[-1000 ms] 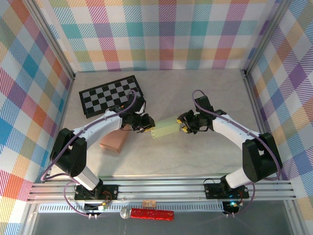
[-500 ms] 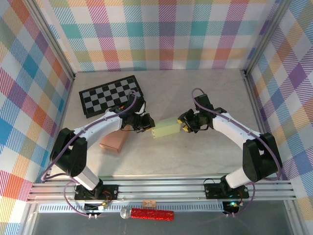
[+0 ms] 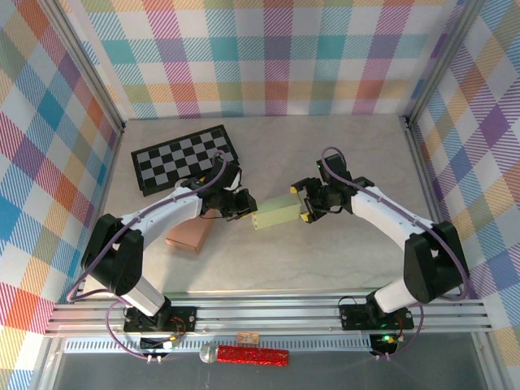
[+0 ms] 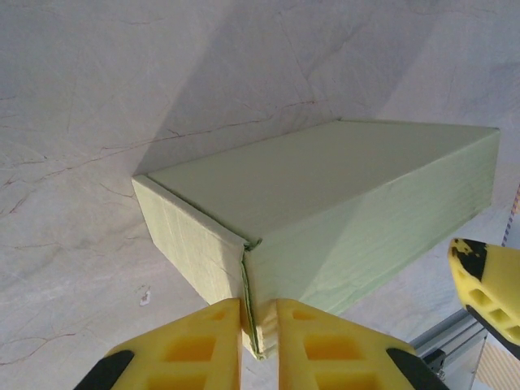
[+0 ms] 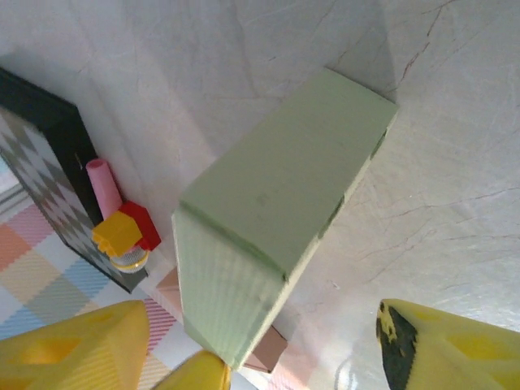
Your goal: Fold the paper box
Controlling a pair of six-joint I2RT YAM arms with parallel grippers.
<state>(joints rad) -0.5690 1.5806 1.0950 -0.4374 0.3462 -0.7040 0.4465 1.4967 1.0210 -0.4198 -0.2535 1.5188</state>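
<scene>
Top cam: your paper box (image 3: 276, 213) is held up off the table (image 3: 357, 146), mid-field, between the two grippers. The left gripper (image 3: 243, 206) is at its left end and the right gripper (image 3: 301, 203) at its right end. The checkerboard (image 3: 185, 158) sits behind the left arm, with a tan flat piece (image 3: 188, 235) by that arm's forearm.

Left wrist cam gives you what the top can't. The yellow fingers (image 4: 195, 349) are nearly together, pinching the box's corner seam and touching it on both sides. One right-arm fingertip (image 4: 487, 284) shows at the frame's right edge, apart from the box.

Right wrist cam: jaws are spread wide with the box end between them, no contact I can see. It also picks up small pink, red and yellow parts at the board's edge; can't tell what they are.

Versus a second ago: the right jaws were narrower at the box end, now wide. Box and left gripper haven't shifted.
</scene>
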